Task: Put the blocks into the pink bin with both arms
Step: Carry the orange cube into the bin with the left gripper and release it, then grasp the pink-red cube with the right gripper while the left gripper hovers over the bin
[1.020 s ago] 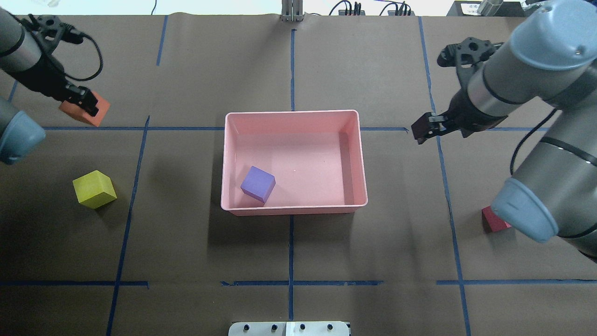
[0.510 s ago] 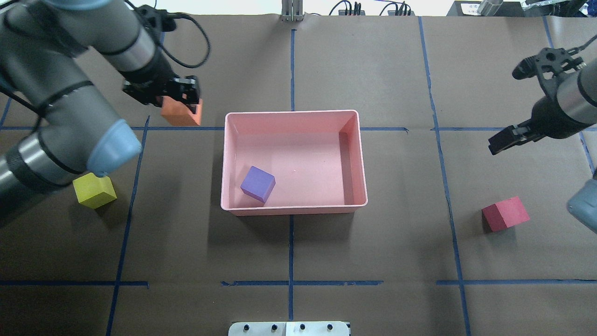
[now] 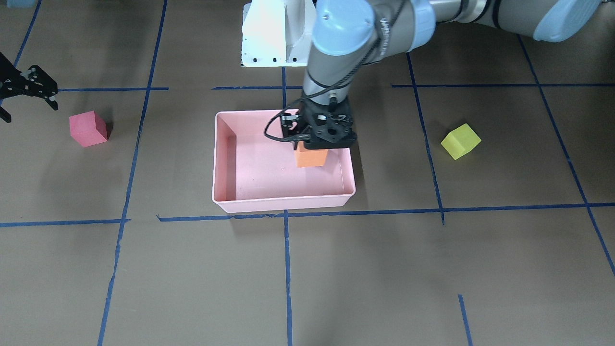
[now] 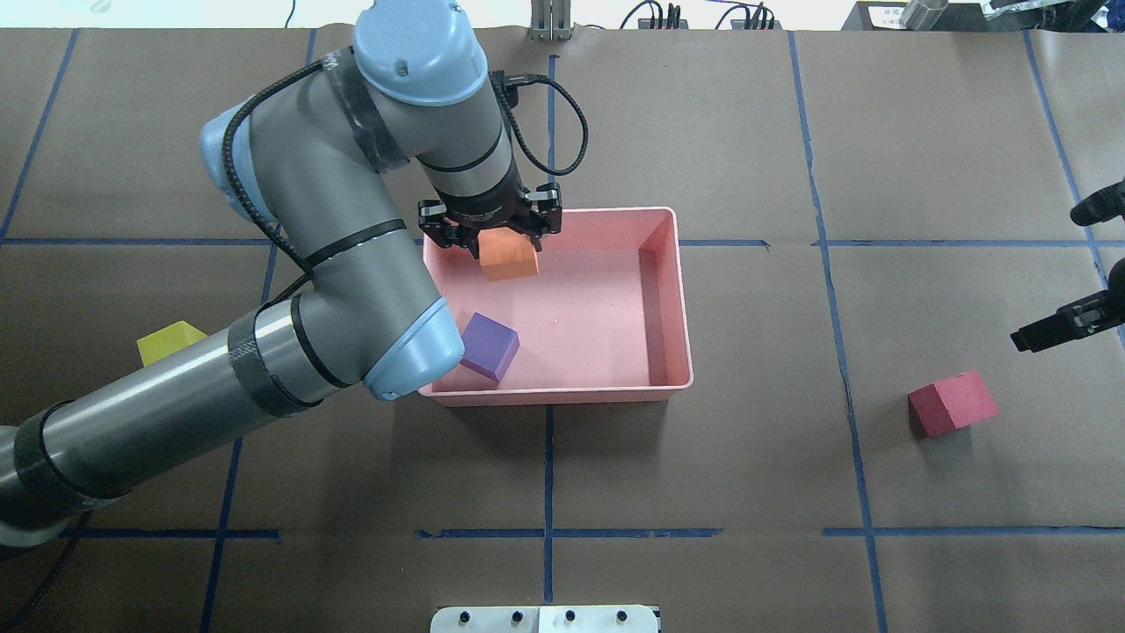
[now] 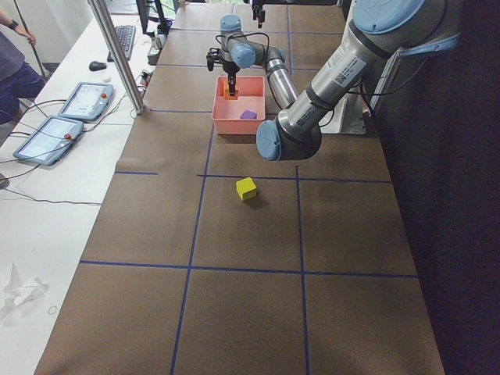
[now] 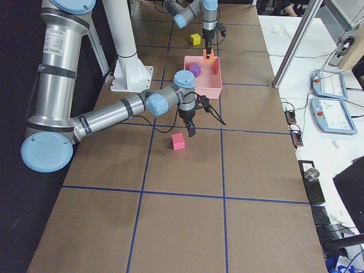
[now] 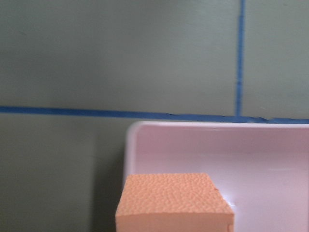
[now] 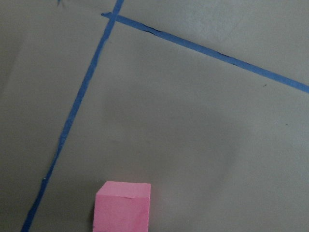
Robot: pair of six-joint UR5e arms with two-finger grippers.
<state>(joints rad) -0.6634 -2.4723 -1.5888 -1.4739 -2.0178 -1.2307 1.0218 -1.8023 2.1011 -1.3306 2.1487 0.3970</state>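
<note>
My left gripper [image 4: 492,230] is opening and letting go of the orange block [image 4: 508,257] over the far left corner of the pink bin [image 4: 670,299], clear of the floor. It also shows in the front view [image 3: 319,139], with the orange block [image 3: 311,157] below it. The purple block [image 4: 486,346] lies in the bin's near left part. The yellow-green block [image 4: 167,341] sits on the table at the left, partly behind my left arm. The red block [image 4: 952,403] sits at the right. My right gripper [image 4: 1041,334] is open and empty, just beyond the red block.
Brown paper with blue tape lines [image 4: 548,533] covers the table. A white pedestal base [image 3: 269,36] stands at the robot's side. My left arm [image 4: 334,264] stretches across the left half, over the bin's near left corner.
My left gripper has carried the orange block rightward from the far left of the table to above the bin. My right gripper has drawn back rightward and nearer, toward the red block.
</note>
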